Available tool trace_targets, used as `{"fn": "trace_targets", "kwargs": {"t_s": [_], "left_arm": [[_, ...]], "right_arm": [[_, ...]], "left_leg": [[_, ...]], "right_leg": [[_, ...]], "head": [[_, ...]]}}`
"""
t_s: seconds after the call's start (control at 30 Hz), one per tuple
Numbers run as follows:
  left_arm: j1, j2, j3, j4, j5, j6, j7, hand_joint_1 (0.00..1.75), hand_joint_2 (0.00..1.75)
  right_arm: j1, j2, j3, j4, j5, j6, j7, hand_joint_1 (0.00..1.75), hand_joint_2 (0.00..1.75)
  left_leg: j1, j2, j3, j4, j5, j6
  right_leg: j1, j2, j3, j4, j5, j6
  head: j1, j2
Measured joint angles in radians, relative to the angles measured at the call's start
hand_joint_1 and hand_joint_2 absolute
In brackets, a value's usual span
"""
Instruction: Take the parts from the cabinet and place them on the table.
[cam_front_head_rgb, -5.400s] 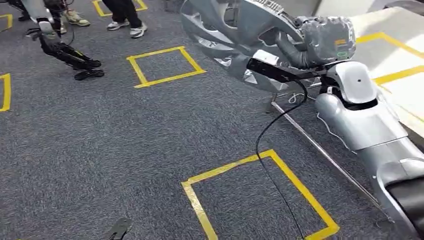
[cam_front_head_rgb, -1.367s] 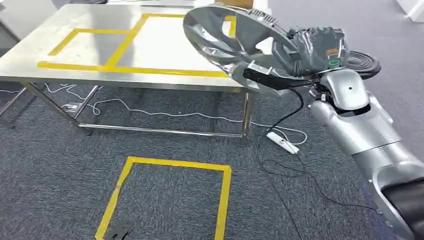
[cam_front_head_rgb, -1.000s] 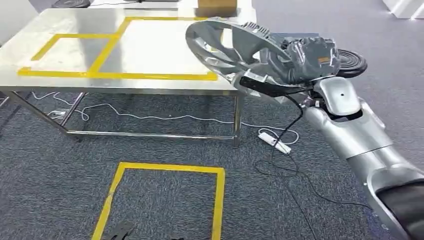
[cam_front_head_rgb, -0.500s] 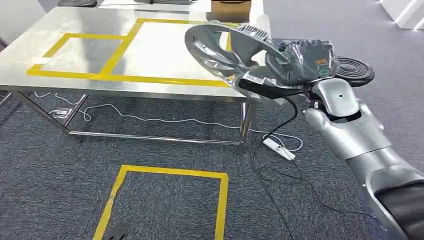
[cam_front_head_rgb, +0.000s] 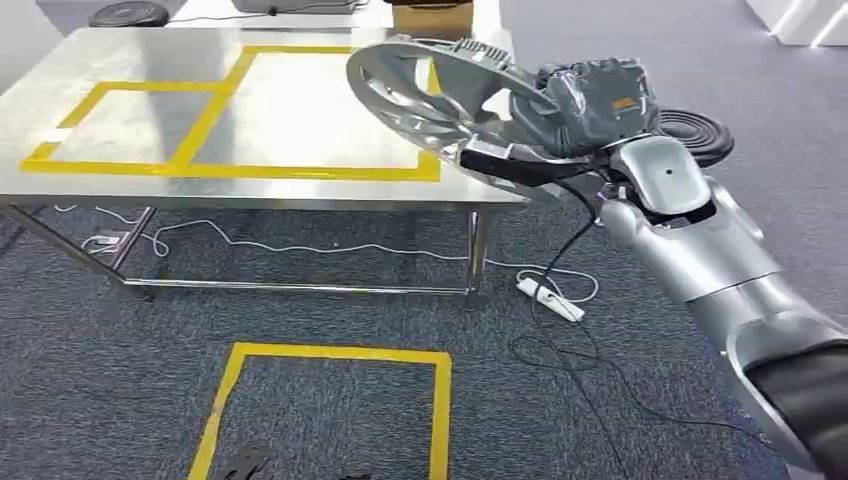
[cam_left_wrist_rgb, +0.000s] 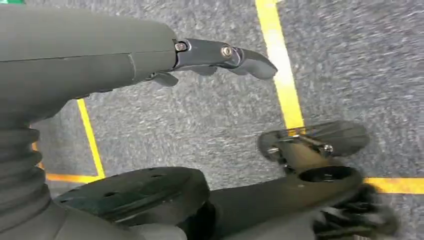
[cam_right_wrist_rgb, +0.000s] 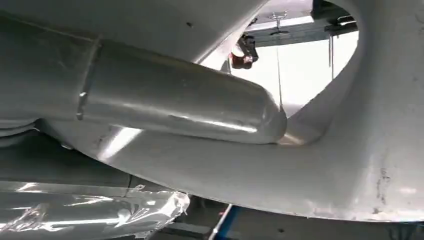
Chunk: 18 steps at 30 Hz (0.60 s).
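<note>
My right hand (cam_front_head_rgb: 590, 95), wrapped in a grey cover, grips a large silver wheel-like part (cam_front_head_rgb: 425, 95) and holds it tilted in the air over the near right corner of the steel table (cam_front_head_rgb: 300, 110). The table top carries yellow tape rectangles (cam_front_head_rgb: 130, 125). In the right wrist view the thick grey thumb (cam_right_wrist_rgb: 175, 100) presses against the part's pale rim (cam_right_wrist_rgb: 325, 165). My left hand (cam_left_wrist_rgb: 100, 65) hangs over the carpet, its dark fingers (cam_left_wrist_rgb: 225, 55) extended and nothing in them.
Grey carpet with a yellow tape square (cam_front_head_rgb: 330, 410) lies before the table. White cables and a power strip (cam_front_head_rgb: 545, 295) trail under the table's right end. A cardboard box (cam_front_head_rgb: 432, 15) and black discs (cam_front_head_rgb: 700, 135) stand behind the table.
The camera has turned from open carpet with people's feet to face the table, then drifted; the table now sits slightly closer. My right hand keeps holding the part, now further over the table corner.
</note>
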Motion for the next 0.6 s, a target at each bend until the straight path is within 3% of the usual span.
{"fn": "trace_targets", "kwargs": {"t_s": [0.03,0.07,0.2,0.23,0.3,0.33,0.37,0.4,0.43,0.5,0.53,0.6], "left_arm": [[0.000,-0.001,0.000,0.000,-0.002,0.000,0.000,0.00,1.75],[-0.003,-0.002,-0.001,0.000,-0.002,0.000,0.000,0.00,1.75],[-0.005,-0.003,-0.002,0.000,-0.003,-0.001,0.004,0.00,1.75],[-0.005,-0.003,-0.002,0.000,-0.003,-0.001,0.004,0.00,1.75],[-0.004,-0.005,-0.003,0.000,-0.005,-0.001,0.005,0.00,1.75],[-0.003,-0.005,-0.003,0.000,-0.006,-0.002,0.005,0.00,1.75],[-0.001,-0.006,-0.003,0.000,-0.008,-0.003,0.006,0.00,1.75],[-0.001,-0.006,-0.003,0.000,-0.009,-0.003,0.005,0.00,1.75],[-0.002,-0.006,-0.004,0.000,-0.010,-0.003,0.006,0.00,1.75],[-0.006,-0.006,-0.004,0.000,-0.010,-0.003,0.005,0.00,1.75],[-0.006,-0.007,-0.004,0.000,-0.010,-0.003,0.006,0.00,1.75],[-0.011,-0.007,-0.005,0.000,-0.010,-0.003,0.006,0.00,1.75]], "right_arm": [[-0.007,0.006,0.003,0.008,0.001,-0.002,0.000,1.75,0.00],[-0.015,0.010,0.004,0.016,0.001,-0.002,0.000,1.75,0.00],[-0.022,0.018,0.008,0.040,0.001,-0.005,-0.003,1.75,0.00],[-0.023,0.019,0.009,0.046,0.001,-0.005,-0.005,1.75,0.00],[-0.018,0.022,0.015,0.065,0.001,-0.008,-0.009,1.75,0.00],[-0.013,0.022,0.018,0.075,0.001,-0.008,-0.010,1.75,0.00],[-0.007,0.025,0.023,0.082,0.002,-0.008,-0.011,1.75,0.00],[-0.003,0.027,0.027,0.087,0.003,-0.008,-0.013,1.75,0.00],[-0.002,0.028,0.028,0.091,0.005,-0.008,-0.014,1.75,0.00],[-0.012,0.031,0.027,0.098,0.005,-0.010,-0.014,1.75,0.00],[-0.018,0.031,0.028,0.101,0.005,-0.012,-0.014,1.75,0.00],[-0.036,0.042,0.028,0.105,0.005,-0.019,-0.015,1.75,0.00]], "left_leg": [[-0.003,-0.001,0.023,-0.037,-0.001,0.001],[-0.001,0.000,0.034,-0.066,-0.026,0.014],[0.001,-0.003,0.041,-0.060,-0.040,0.041],[0.000,-0.006,0.045,-0.060,-0.044,0.047],[-0.003,-0.006,0.055,-0.060,-0.053,0.057],[-0.005,-0.008,0.062,-0.060,-0.059,0.059],[-0.006,-0.010,0.069,-0.060,-0.064,0.060],[-0.007,-0.012,0.078,-0.060,-0.070,0.060],[-0.008,-0.013,0.087,-0.059,-0.076,0.059],[-0.008,-0.015,0.109,-0.059,-0.090,0.054],[-0.011,-0.015,0.113,-0.060,-0.095,0.049],[-0.013,-0.013,0.109,-0.058,-0.097,0.041]], "right_leg": [[0.007,0.003,0.000,0.003,-0.007,0.009],[0.009,0.007,-0.001,0.008,-0.013,0.014],[0.007,0.000,0.007,0.003,-0.033,0.031],[0.009,-0.005,-0.008,0.043,-0.057,0.025],[0.015,-0.004,-0.090,0.214,-0.128,0.015],[0.018,-0.004,-0.134,0.293,-0.151,0.012],[0.020,-0.003,-0.164,0.332,-0.150,0.011],[0.022,-0.004,-0.171,0.321,-0.119,0.011],[0.023,-0.004,-0.158,0.270,-0.067,0.011],[0.023,-0.007,-0.095,0.076,0.067,0.007],[0.027,-0.010,-0.072,0.040,0.073,0.007],[0.029,-0.010,-0.053,0.001,0.049,0.004]], "head": [[-0.003,0.000],[-0.004,0.000],[-0.002,0.000],[0.001,0.000],[0.001,0.000],[0.002,0.000],[0.001,0.000],[0.002,0.000],[0.002,0.000],[0.002,0.000],[0.001,0.000],[-0.003,0.000]]}}
